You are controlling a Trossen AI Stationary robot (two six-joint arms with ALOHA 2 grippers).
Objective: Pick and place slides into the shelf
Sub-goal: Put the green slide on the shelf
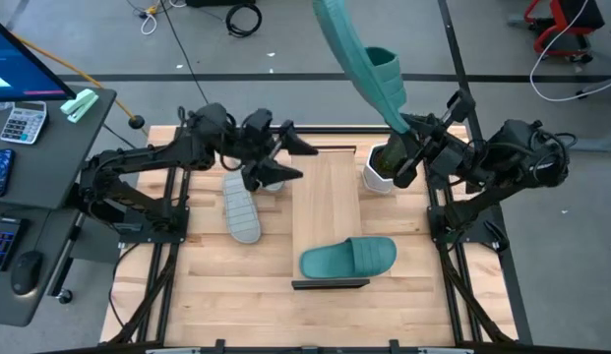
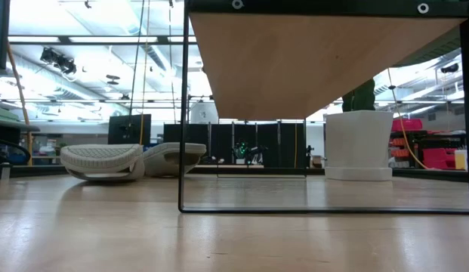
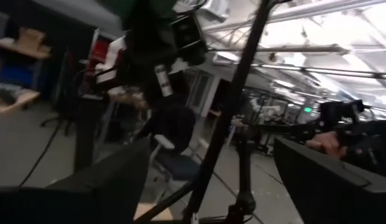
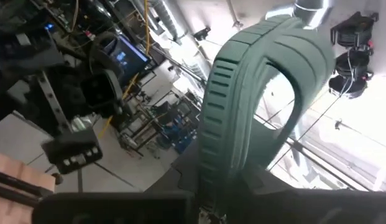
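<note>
One teal slide [image 1: 349, 258] lies on its sole at the near end of the shelf [image 1: 325, 192], a raised light-wood board on a dark frame whose underside [image 2: 317, 68] shows in the low view. A second teal slide [image 1: 359, 54] stands high above the table's far right in my right gripper [image 1: 403, 128], which is shut on it. Two grey slides [image 2: 102, 161] [image 2: 174, 157] lie on the table left of the shelf; one [image 1: 241, 206] is sole up. My left gripper [image 1: 297, 157] hovers open above the shelf's far left corner, pointing right, touching nothing. My right gripper holds the teal slide by its lower end [image 4: 211, 180], pinched between the two fingers, which point about level. The slide is lifted clear and stands up and away from the fingers, its ribbed strap [image 4: 267, 74] arching overhead.
A white pot with a green plant [image 1: 379, 172] stands on the table just right of the shelf's far end, below my right gripper. A desk with a calculator and keyboard [image 1: 20, 123] lies beyond the table's left edge. Bare slatted tabletop [image 1: 236, 285] shows near the front.
</note>
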